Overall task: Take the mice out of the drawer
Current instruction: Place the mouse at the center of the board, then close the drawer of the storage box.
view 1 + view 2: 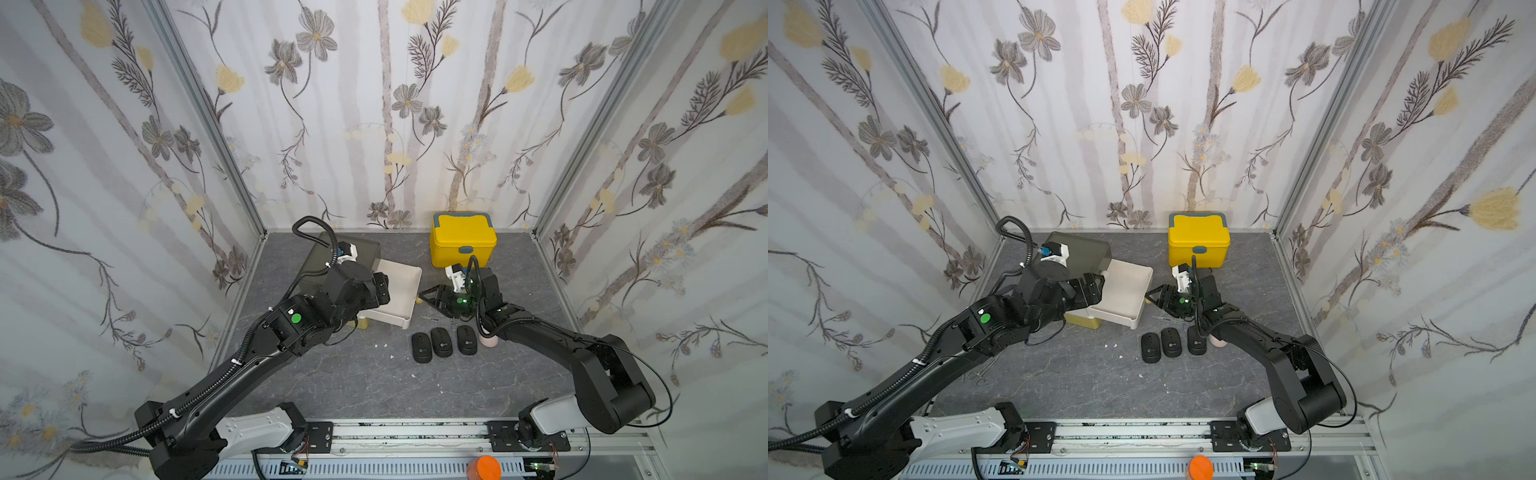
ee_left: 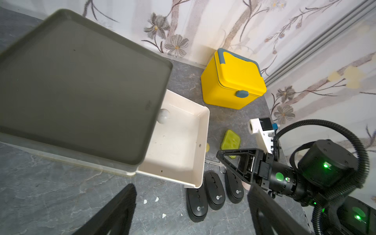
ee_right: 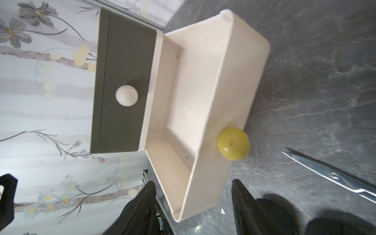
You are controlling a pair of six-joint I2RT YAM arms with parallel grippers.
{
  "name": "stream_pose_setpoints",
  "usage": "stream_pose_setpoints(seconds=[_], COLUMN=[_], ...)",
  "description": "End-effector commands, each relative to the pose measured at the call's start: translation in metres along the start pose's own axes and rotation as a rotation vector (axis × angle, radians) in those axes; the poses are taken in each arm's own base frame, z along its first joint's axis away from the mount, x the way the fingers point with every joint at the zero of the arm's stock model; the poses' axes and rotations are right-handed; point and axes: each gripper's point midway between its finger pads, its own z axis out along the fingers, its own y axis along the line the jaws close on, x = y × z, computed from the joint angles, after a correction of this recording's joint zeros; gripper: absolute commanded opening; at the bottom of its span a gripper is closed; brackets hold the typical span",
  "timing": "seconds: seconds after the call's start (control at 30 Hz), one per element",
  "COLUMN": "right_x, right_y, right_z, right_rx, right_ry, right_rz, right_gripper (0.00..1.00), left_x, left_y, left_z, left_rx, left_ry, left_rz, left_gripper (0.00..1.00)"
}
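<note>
Grey marbled tabletop (image 1: 353, 386), floral walls (image 1: 374, 124) | left claw (image 2: 191, 186) apart — right claw (image 3: 192, 182) apart

Light's soft and even, seems to come from overhead, plenty bright, with only faint fuzzy shadows on the grey table (image 1: 332, 386). Both top views bow little toward the edges, so the wall posts look nearly straight. Wrist views are mushier: the left gripper (image 2: 190, 186) fingers (image 2: 114, 213) are dark out-of-focus blobs, the yellow knob (image 3: 233, 143) looks smeared, the metal blade (image 3: 335, 179) catches white glare, and the green status light (image 2: 279, 176) blooms
</note>
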Motion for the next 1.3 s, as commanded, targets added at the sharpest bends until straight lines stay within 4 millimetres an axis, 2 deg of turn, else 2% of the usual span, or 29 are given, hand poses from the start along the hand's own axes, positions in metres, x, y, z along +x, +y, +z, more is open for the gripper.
stream_pose_setpoints(seconds=[0.0,0.17,0.2,0.23,0.37,0.5,0.67,0.8,0.9,0.97,1.13,1.27], right_x=[-0.012,-0.012,-0.014,-0.012,-0.013,-0.016,-0.022,-0.025,-0.028,-0.031,-0.034,-0.040], right_y=[0.013,0.020,0.027,0.022,0.042,0.042,0.043,0.050,0.052,0.055,0.069,0.069], right_z=[0.012,0.031,0.032,0.042,0.057,0.071,0.088,0.099,0.107,0.111,0.120,0.117], right_rx=[-0.023,-0.044,-0.065,-0.058,-0.090,-0.121,-0.163,-0.200,-0.218,-0.234,-0.282,-0.292], right_ry=[-0.055,-0.053,-0.056,-0.037,-0.012,0.005,0.012,0.024,0.037,0.034,0.039,0.032], right_rz=[0.017,0.033,0.027,0.033,-0.006,0.008,0.015,0.008,0.003,-0.001,-0.007,-0.008], right_gripper=[0.57,0.55,0.55,0.54,0.53,0.48,0.37,0.30,0.27,0.25,0.18,0.13], left_x=[-0.020,-0.048,-0.052,-0.057,-0.072,-0.077,-0.079,-0.077,-0.072,-0.062,-0.054,-0.052], left_y=[0.017,0.054,0.060,0.070,0.112,0.152,0.183,0.199,0.203,0.210,0.204,0.213], left_z=[0.008,0.024,0.027,0.030,0.040,0.051,0.057,0.059,0.063,0.075,0.084,0.084], left_rx=[-0.049,-0.114,-0.115,-0.132,-0.191,-0.216,-0.242,-0.255,-0.247,-0.254,-0.194,-0.240], left_ry=[-0.031,-0.064,-0.069,-0.079,-0.086,-0.077,-0.073,-0.075,-0.067,-0.027,-0.009,-0.001], left_rz=[0.059,0.011,-0.002,-0.019,-0.084,-0.157,-0.206,-0.236,-0.242,-0.256,-0.273,-0.261], left_gripper=[0.88,0.88,0.89,0.89,0.89,0.89,0.89,0.87,0.86,0.84,0.80,0.77])
